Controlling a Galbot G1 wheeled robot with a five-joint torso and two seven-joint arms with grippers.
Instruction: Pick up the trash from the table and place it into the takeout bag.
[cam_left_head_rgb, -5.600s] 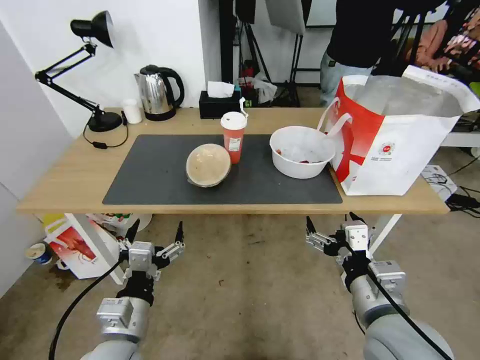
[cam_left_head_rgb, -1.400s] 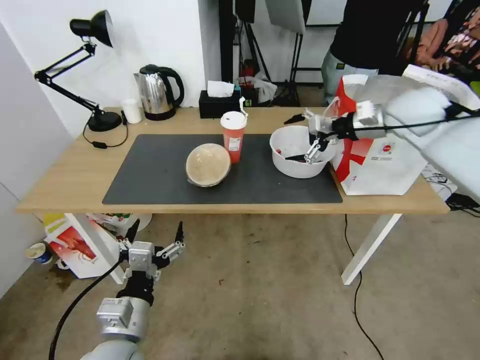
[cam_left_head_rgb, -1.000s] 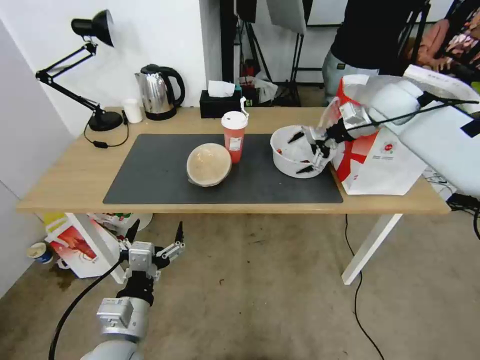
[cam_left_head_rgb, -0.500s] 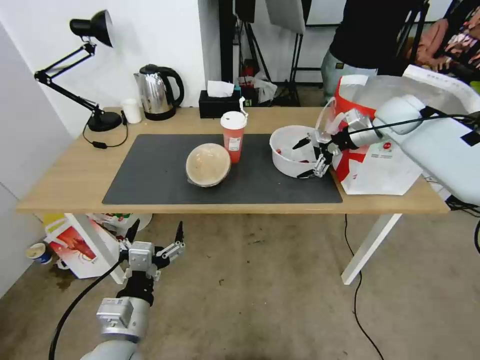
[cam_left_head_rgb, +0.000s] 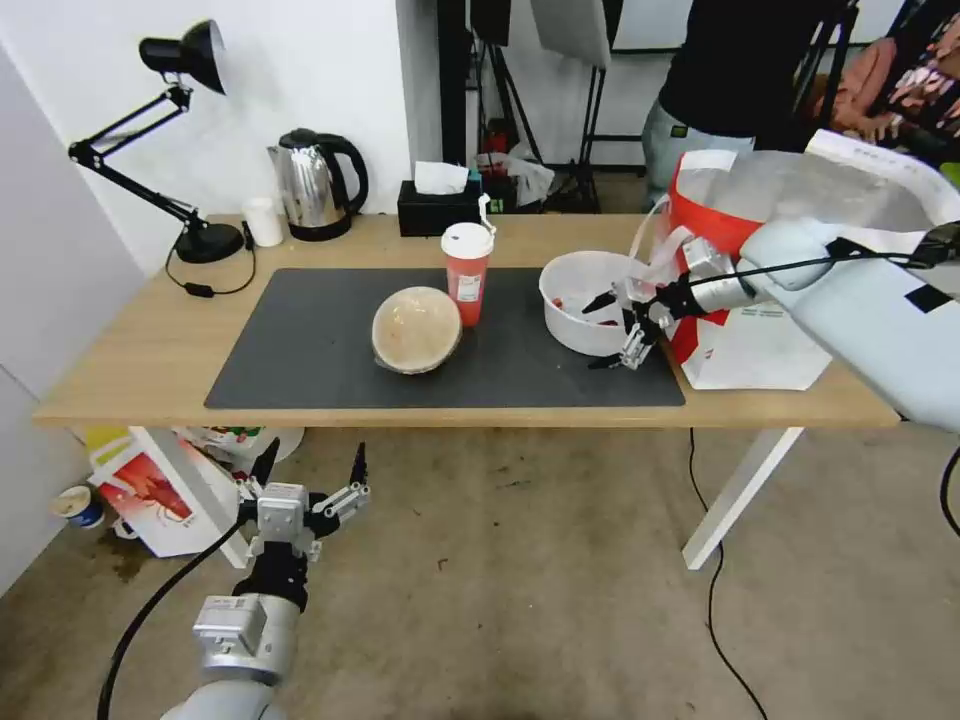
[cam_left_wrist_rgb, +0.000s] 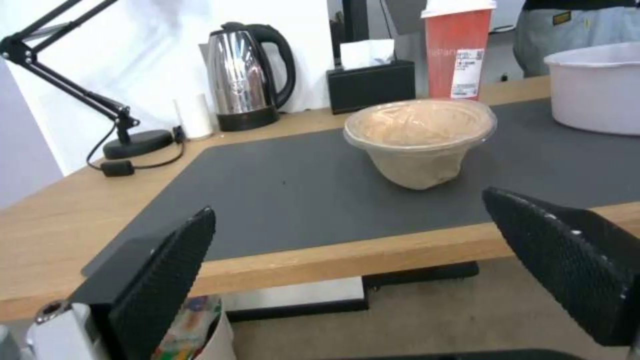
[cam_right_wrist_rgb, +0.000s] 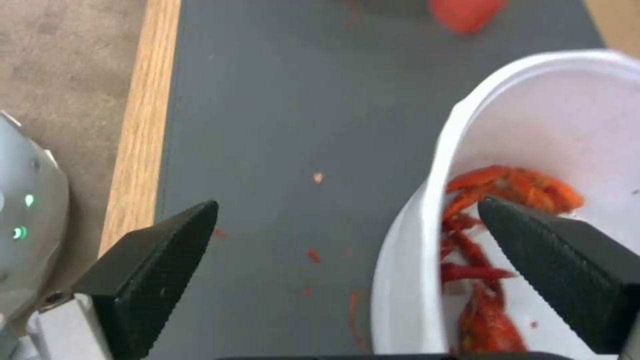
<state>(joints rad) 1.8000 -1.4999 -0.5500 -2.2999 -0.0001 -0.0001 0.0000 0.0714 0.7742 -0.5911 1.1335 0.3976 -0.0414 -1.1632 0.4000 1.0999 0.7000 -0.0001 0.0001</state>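
Observation:
The white round bowl (cam_left_head_rgb: 585, 300) with red scraps (cam_right_wrist_rgb: 493, 250) sits on the dark mat (cam_left_head_rgb: 320, 340) near the takeout bag (cam_left_head_rgb: 760, 345). My right gripper (cam_left_head_rgb: 602, 332) is open and straddles the bowl's near right rim (cam_right_wrist_rgb: 427, 240), one finger inside and one outside. The tall red cup (cam_left_head_rgb: 467, 270) and the tan domed bowl (cam_left_head_rgb: 416, 328) stand at mid-mat. My left gripper (cam_left_head_rgb: 308, 472) hangs open in front of the table's (cam_left_head_rgb: 150, 340) front edge. In the left wrist view, the tan bowl (cam_left_wrist_rgb: 420, 137) is ahead of it, with the red cup (cam_left_wrist_rgb: 459, 55) behind.
Along the table's back edge stand a desk lamp (cam_left_head_rgb: 205, 240), a kettle (cam_left_head_rgb: 315, 185), a small white cup (cam_left_head_rgb: 264, 222) and a black tissue box (cam_left_head_rgb: 438, 208). A smaller red-and-white bag (cam_left_head_rgb: 150, 490) sits on the floor under the left end.
My right arm came over from in front of the table to the white bowl. In the last second its open gripper sank and drew back onto the bowl's near right rim. The left arm stayed put.

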